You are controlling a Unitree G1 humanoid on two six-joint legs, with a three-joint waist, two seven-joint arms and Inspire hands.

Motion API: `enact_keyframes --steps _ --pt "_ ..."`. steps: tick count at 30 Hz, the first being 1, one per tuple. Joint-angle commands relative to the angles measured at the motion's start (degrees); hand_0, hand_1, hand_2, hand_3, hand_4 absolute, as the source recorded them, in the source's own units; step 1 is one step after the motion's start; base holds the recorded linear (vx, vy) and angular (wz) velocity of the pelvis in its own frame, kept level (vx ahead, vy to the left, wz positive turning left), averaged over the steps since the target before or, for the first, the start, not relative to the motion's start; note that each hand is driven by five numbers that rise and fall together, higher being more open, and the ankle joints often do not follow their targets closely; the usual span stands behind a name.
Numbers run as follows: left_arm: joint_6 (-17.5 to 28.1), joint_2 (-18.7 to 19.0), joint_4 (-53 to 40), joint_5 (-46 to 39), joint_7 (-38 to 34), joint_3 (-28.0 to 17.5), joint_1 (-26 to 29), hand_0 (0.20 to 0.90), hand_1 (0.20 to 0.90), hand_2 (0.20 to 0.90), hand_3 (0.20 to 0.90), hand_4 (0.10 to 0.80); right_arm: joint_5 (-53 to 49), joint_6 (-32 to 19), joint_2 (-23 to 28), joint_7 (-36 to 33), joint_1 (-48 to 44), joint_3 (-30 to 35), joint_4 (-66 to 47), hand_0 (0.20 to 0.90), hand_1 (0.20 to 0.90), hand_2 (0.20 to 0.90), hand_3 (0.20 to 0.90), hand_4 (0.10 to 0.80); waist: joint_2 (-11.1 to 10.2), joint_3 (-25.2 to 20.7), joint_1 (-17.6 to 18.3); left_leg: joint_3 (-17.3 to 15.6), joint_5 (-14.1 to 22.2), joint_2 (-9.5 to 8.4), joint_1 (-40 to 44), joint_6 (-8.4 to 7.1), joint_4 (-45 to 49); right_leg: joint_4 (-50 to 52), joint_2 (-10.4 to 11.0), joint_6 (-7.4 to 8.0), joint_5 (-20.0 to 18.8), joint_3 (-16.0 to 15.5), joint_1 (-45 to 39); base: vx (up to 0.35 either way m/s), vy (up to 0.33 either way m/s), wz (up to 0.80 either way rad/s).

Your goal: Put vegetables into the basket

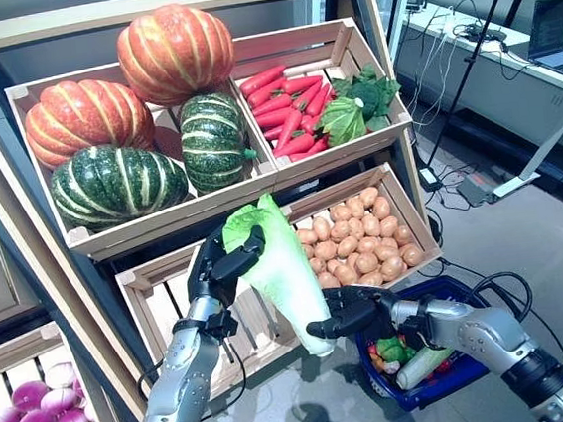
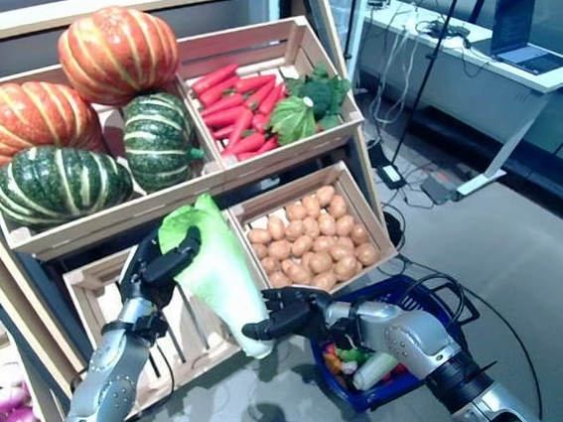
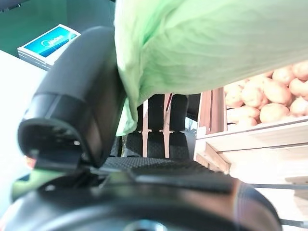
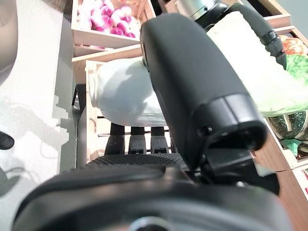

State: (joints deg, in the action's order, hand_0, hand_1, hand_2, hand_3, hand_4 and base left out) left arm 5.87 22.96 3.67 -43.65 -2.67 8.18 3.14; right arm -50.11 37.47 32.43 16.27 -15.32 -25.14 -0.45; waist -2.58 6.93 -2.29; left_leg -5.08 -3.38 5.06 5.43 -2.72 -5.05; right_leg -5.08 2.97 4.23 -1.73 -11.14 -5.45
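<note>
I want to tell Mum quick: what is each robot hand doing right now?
Left hand: shut on the cabbage, at its leafy top.
Right hand: shut on the cabbage, at its white bottom end.

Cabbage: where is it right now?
The cabbage is held in the air between both hands, left hand on its leafy top, right hand at its white base, before the potato crate, above-left of the basket.

Head stereo pair looking down, sharing the crates point(image 1: 258, 178), wrist cameras very close, perhaps both on the cabbage point(image 3: 207, 43)
</note>
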Motion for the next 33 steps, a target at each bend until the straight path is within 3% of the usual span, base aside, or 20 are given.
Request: enact_keyframes --steps 1,4,5,7,18,33 --pt "6.1 0.5 -1.5 -0.4 2.5 1.1 7.9 0.300 0.300 0.300 0.300 0.400 -11.1 -5.1 -5.3 -0.9 -3.6 1.0 -3.6 0.300 0.300 0.300 0.300 0.400 -1.3 -4.2 -0.4 0.9 3.3 -0.51 0.1 -1.67 0.0 0.1 3.9 2.71 -1.3 -1.6 -1.0 0.000 0.000 0.00" --pt "6.0 0.6 -1.8 -0.8 2.7 0.9 7.6 0.300 0.300 0.300 0.300 0.400 -12.6 -6.1 -5.9 -2.5 -2.9 2.0 -3.6 0.300 0.300 0.300 0.300 0.400 -1.2 -4.2 -0.3 0.8 3.3 -0.47 0.0 -1.64 0.0 0.1 3.9 2.70 -1.3 -1.4 -0.9 0.000 0.000 0.00" --pt "6.0 0.6 -2.0 -1.1 2.6 0.8 7.5 0.451 0.451 0.451 0.451 0.500 -13.1 -6.6 -6.0 -3.0 -2.6 2.4 -3.6 0.300 0.300 0.300 0.300 0.400 -1.2 -4.1 -0.3 0.7 3.4 -0.46 0.1 -1.61 0.0 0.1 3.9 2.69 -1.3 -1.4 -0.9 0.000 0.000 0.00" --pt "6.1 0.5 -1.9 -2.3 3.5 0.6 7.4 0.900 0.900 0.900 0.900 0.800 -13.5 -7.9 -6.3 -3.7 -2.1 3.5 -3.3 0.300 0.300 0.300 0.300 0.400 -1.1 -4.0 -0.2 0.7 3.4 -0.48 0.1 -1.56 0.0 0.1 3.9 2.73 -1.3 -1.3 -0.9 0.000 0.000 0.00" --pt "4.2 0.9 -3.1 -8.3 8.7 -1.0 6.8 0.900 0.900 0.900 0.900 0.800 -14.8 -18.0 -3.6 -3.4 0.6 12.4 -6.1 0.300 0.300 0.300 0.300 0.400 -0.8 -3.7 1.2 -0.4 3.9 -0.34 0.3 -1.27 0.0 0.1 3.7 2.86 -1.2 -0.5 -0.6 -0.003 0.002 -0.01" --pt "1.2 -2.3 -3.3 -17.4 12.5 -5.4 4.4 0.900 0.900 0.900 0.900 0.800 -15.9 -33.3 -8.1 -12.1 5.4 28.6 -9.6 0.300 0.300 0.300 0.300 0.400 -0.4 -4.0 4.2 -3.3 4.7 0.29 0.4 -0.70 0.0 0.1 3.0 2.80 -1.2 2.1 0.5 0.000 0.002 -0.08"
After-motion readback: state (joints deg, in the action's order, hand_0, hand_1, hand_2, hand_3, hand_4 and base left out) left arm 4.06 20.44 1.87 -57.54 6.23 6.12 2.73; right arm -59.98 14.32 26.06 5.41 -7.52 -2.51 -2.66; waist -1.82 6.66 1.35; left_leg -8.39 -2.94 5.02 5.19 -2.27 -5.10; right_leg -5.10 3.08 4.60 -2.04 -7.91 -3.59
